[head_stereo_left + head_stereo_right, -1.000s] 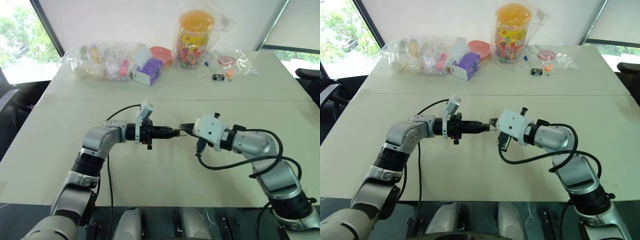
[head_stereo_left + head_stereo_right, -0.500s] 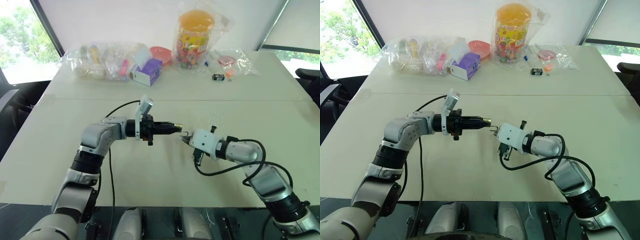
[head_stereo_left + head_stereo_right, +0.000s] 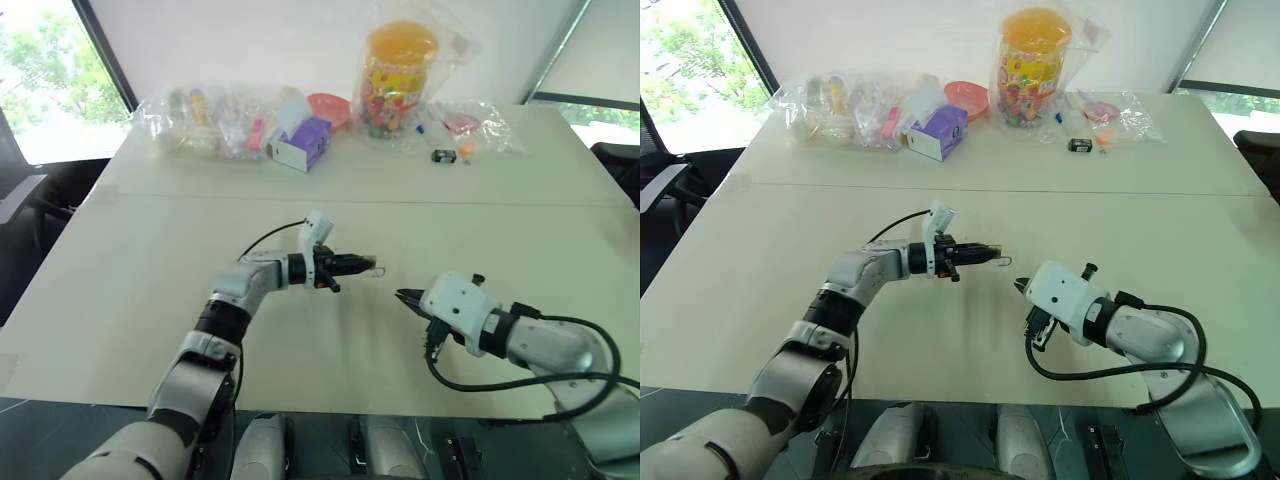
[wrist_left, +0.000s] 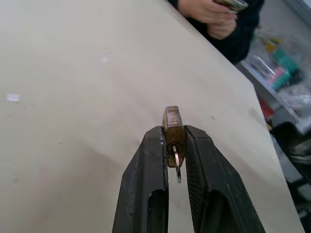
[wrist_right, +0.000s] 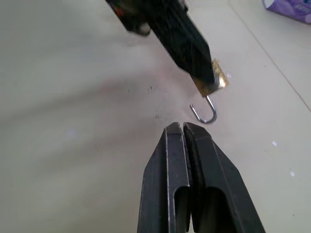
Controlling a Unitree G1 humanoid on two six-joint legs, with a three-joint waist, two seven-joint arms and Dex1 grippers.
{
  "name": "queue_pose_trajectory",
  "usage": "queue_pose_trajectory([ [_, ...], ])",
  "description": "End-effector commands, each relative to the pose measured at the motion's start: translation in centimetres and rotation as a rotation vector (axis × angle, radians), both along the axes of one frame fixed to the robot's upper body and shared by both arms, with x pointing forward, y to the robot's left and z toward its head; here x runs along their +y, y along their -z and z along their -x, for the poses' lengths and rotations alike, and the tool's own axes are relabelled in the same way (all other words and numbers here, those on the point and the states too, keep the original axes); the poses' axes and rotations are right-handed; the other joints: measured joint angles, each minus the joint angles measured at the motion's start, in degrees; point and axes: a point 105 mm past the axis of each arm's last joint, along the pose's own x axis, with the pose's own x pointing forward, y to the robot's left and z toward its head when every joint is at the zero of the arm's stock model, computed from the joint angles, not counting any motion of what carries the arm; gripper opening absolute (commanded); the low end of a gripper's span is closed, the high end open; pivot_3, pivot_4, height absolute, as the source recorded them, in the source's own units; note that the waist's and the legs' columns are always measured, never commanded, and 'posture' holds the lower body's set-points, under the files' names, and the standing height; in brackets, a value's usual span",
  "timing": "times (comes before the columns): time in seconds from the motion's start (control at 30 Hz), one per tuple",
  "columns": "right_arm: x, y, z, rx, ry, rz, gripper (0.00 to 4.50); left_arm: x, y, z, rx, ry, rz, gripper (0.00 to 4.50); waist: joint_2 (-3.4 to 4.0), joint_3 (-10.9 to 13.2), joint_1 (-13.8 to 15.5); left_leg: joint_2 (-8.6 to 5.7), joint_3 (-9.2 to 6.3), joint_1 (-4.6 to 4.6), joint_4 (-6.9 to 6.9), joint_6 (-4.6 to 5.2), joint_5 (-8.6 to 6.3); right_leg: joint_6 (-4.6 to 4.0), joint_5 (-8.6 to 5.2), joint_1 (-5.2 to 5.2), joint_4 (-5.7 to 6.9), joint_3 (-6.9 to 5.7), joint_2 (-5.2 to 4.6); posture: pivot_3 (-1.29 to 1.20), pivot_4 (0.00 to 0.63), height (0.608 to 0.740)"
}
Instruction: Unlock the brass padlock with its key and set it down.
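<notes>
Left pincer (image 4: 174, 141) level, clamping brass padlock (image 4: 174, 127)

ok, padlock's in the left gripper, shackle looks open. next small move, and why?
Probably lower the left gripper and set the brass padlock on the table: its shackle hangs open, and the shut right gripper is clear of it.

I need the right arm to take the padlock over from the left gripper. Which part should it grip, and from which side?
Probably the silvery shackle. The left gripper clamps the brass padlock across its flat faces, so little body is free, while the open hook hangs clear of the fingers. Come from the right gripper's side, jaws opened first, closing across the hook's curve.
</notes>
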Motion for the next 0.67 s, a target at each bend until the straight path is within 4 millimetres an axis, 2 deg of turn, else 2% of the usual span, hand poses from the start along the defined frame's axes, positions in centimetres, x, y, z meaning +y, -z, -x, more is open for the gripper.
queue_pose_trajectory([
  [0.03,-0.3,-1.1,0.6,-0.037,0.024,0.01,0.0,-0.2,0.1,-0.7,-0.008,-0.013,-0.002,1.02,0.0,0.0,-0.09,0.0,0.0,0.0,0.0,0.01,-0.01,0.0,0.0,0.01,-0.02,0.0,0.0,0.0,0.15,0.735],
  [0.07,-0.4,-1.1,0.7,-0.035,0.03,0.015,0.0,-0.2,0.5,-0.7,0.002,-0.01,-0.009,1.4,0.0,0.0,-0.16,-0.01,0.0,-0.01,-0.01,0.02,-0.01,0.0,0.0,0.01,-0.03,0.0,0.0,0.0,0.15,0.735],
  [0.17,-0.6,-1.1,0.9,-0.034,0.043,0.022,0.0,0.3,1.0,-0.7,-0.002,0.0,-0.033,2.92,0.0,-0.01,-0.24,0.01,-0.01,0.01,-0.02,0.01,-0.01,0.0,0.0,0.01,-0.03,-0.01,0.02,0.0,0.15,0.735],
  [0.27,-0.9,-1.3,1.1,-0.032,0.055,0.032,0.0,2.0,0.5,-0.7,-0.046,0.013,-0.061,4.46,-0.01,-0.02,-0.47,0.03,-0.01,0.11,-0.02,0.01,-0.01,0.0,0.0,0.11,-0.01,0.0,0.03,0.0,0.15,0.735],
  [0.37,-1.7,-1.3,1.2,-0.021,0.064,0.059,0.0,4.4,-0.1,0.1,-0.165,0.075,-0.124,4.49,0.01,-0.03,-1.49,0.11,-0.01,0.14,-0.05,0.01,-0.01,0.0,0.0,0.11,0.01,0.02,0.09,0.0,0.15,0.735],
  [0.47,-2.2,-1.5,1.3,-0.004,0.062,0.078,0.0,6.0,-0.8,1.7,-0.257,0.16,-0.156,4.49,0.02,-0.04,-1.57,0.19,-0.01,0.15,-0.11,-0.01,0.01,-0.01,-0.01,0.08,0.02,0.05,0.11,0.0,0.15,0.735],
  [0.67,-3.0,-2.2,0.6,-0.002,0.051,0.097,0.0,8.3,-4.3,3.9,-0.399,0.223,-0.141,4.49,-0.01,-0.02,-0.65,0.11,-0.02,0.07,-0.03,-0.02,0.01,-0.01,-0.01,0.09,-0.02,0.03,-0.04,0.0,0.15,0.735],
])
